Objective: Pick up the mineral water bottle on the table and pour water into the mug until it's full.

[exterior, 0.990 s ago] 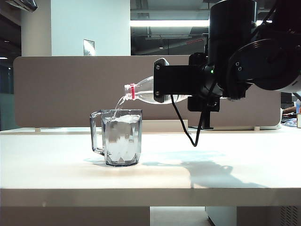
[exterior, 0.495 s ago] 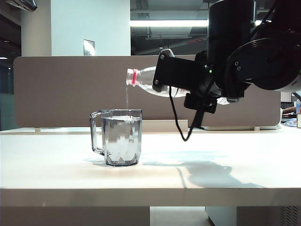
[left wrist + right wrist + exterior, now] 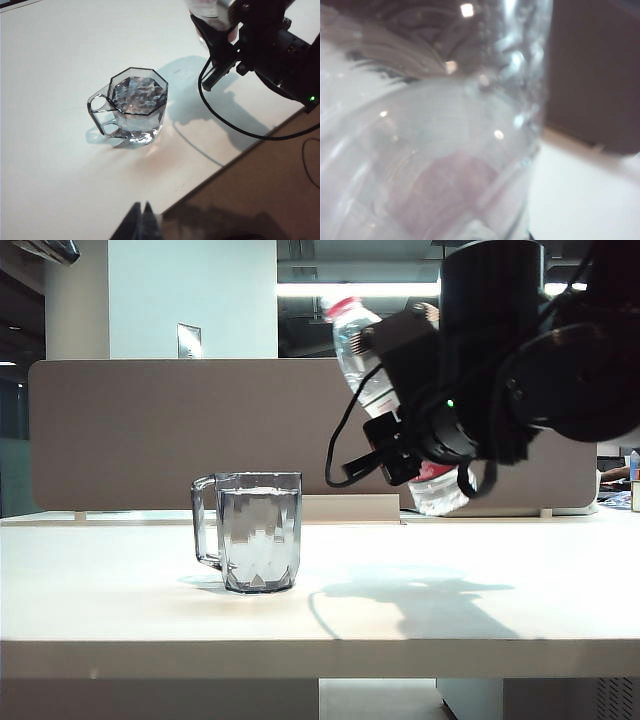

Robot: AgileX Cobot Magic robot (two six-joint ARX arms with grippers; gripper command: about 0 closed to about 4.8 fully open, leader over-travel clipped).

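Exterior view showed the right gripper [image 3: 415, 400] clamped on the mineral water bottle [image 3: 352, 350], neck tipped up, right of the brim-full mug [image 3: 258, 531]. Left gripper [image 3: 141, 220] hung nearby, fingers nearly together. Pouring looked done; next, stand the bottle on the table [image 3: 500, 610].

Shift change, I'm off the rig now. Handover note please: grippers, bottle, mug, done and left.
Right gripper: shut on the bottle, held in the air right of the mug, neck up and tilted, no stream.
Left gripper: jaws together, empty, near the table's front edge.
Mug: upright on the table, water close to the rim.
Done: pouring looks finished.
Left: probably just set the bottle down.
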